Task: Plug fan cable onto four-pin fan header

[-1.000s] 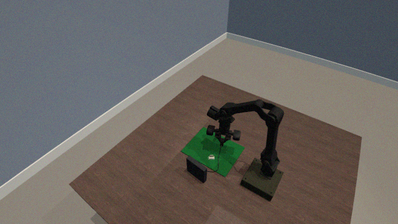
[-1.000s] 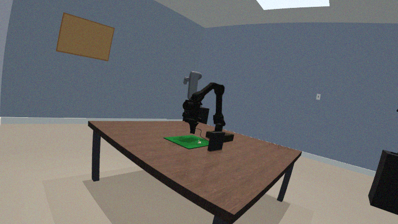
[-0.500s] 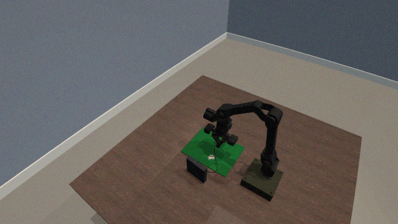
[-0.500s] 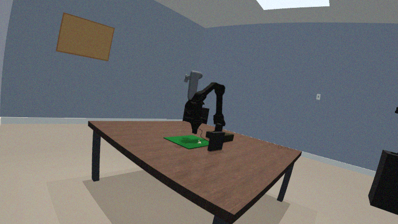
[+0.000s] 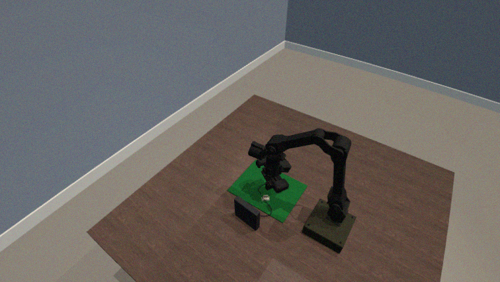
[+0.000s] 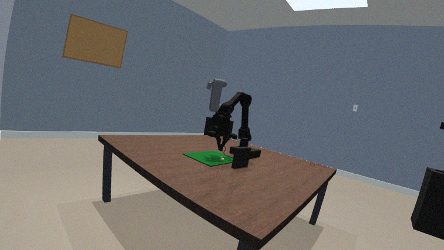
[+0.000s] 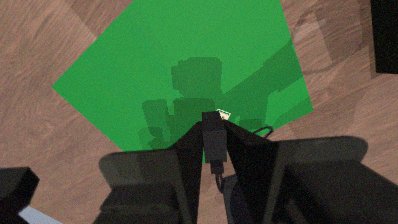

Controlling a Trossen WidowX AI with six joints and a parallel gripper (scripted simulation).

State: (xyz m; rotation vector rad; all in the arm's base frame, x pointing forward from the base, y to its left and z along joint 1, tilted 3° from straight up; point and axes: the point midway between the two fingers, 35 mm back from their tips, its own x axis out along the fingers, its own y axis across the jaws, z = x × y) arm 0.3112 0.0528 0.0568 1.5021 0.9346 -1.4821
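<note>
My gripper (image 6: 220, 149) (image 7: 211, 124) is shut on the black plug (image 7: 215, 146) and holds it above the green board (image 5: 286, 207) (image 6: 195, 155) (image 7: 240, 40). In the top view the hand hides the plug. The white four-pin header (image 5: 266, 198) (image 6: 222, 158) (image 7: 224, 115) stands on the board. In the wrist view it shows just past the plug's far end, slightly right, partly covered by the plug and finger. The cable (image 5: 270, 210) (image 6: 225, 151) loops from the plug to the black fan (image 5: 247, 212) (image 6: 239, 157), which stands upright beside the board. The plug and header are apart.
The arm's base (image 5: 329, 226) (image 6: 255, 152) stands on the wooden table (image 5: 182, 210) (image 6: 263, 186), on the other side of the board's corner from the fan. The cable's slack lies across the board's edge near the fan. Arm shadows fall over the board.
</note>
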